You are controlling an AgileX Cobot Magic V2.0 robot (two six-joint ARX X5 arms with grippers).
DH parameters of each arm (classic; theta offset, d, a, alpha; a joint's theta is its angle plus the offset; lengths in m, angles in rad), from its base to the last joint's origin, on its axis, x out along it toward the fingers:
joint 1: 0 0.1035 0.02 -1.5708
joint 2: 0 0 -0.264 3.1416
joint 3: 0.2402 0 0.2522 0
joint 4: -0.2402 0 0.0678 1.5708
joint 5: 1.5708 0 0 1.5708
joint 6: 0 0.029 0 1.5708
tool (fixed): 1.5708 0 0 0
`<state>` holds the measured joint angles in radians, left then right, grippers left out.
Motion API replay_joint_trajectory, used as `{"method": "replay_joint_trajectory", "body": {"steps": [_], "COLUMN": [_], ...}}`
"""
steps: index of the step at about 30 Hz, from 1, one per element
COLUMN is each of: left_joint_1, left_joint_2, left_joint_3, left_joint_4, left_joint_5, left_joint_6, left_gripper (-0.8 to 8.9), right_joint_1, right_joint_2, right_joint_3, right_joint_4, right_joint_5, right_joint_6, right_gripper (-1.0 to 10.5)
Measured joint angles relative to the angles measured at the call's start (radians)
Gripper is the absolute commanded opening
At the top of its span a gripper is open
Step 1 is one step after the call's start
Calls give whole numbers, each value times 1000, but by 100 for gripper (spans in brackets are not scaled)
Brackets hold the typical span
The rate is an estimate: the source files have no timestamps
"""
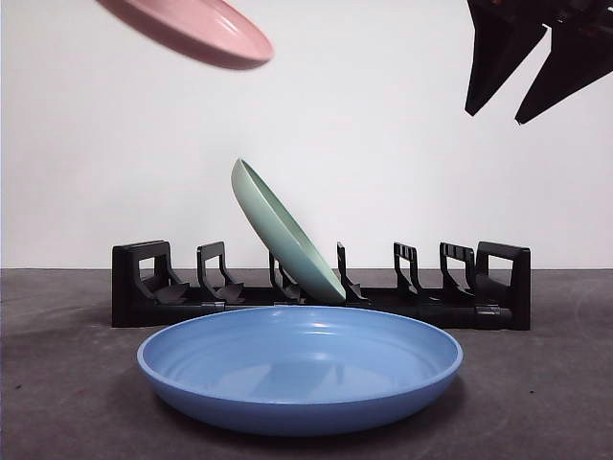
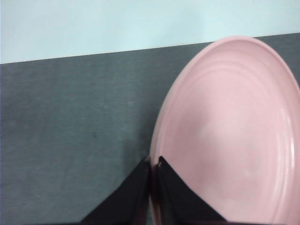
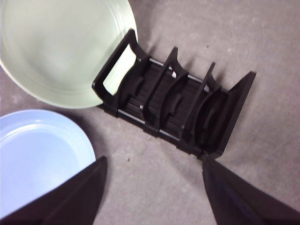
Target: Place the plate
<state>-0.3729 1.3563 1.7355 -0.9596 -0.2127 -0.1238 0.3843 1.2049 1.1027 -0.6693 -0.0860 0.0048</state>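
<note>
My left gripper (image 2: 153,161) is shut on the rim of a pink plate (image 2: 234,131) and holds it high in the air; the plate shows at the top left of the front view (image 1: 206,29). A black slotted rack (image 1: 321,287) stands across the table with a green plate (image 1: 283,235) leaning in a middle slot. A blue plate (image 1: 302,364) lies flat in front of the rack. My right gripper (image 1: 522,81) hangs open and empty at the top right, above the rack's right end (image 3: 187,108).
The rack has free slots on both sides of the green plate (image 3: 61,47). The blue plate (image 3: 40,154) lies on the grey table (image 1: 536,393) close to the rack. A white wall stands behind.
</note>
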Motion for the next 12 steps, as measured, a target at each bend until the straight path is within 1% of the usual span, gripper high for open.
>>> {"method": "replay_joint_trajectory", "body": {"steps": [2,4,7,12], "left_joint_1": [-20,-41,-80,-152], "left_joint_2": [-102,-187,-299,-452], "left_joint_3": [-183,-326,-509,-716], "left_joint_4": [101,151,161,167], "left_joint_5": [7,11,14,19], "left_joint_6": [-26,-60,-121,-241], "left_gripper": [15,15,15,14], "right_joint_1": [0,0,0,0], "right_joint_2": [0,0,0,0], "right_joint_3": [0,0,0,0], "right_joint_4": [-2,-4,-4,-5], "right_joint_5": [0,0,0,0], "right_joint_6": [0,0,0,0], "right_gripper": [318,318,318,318]}}
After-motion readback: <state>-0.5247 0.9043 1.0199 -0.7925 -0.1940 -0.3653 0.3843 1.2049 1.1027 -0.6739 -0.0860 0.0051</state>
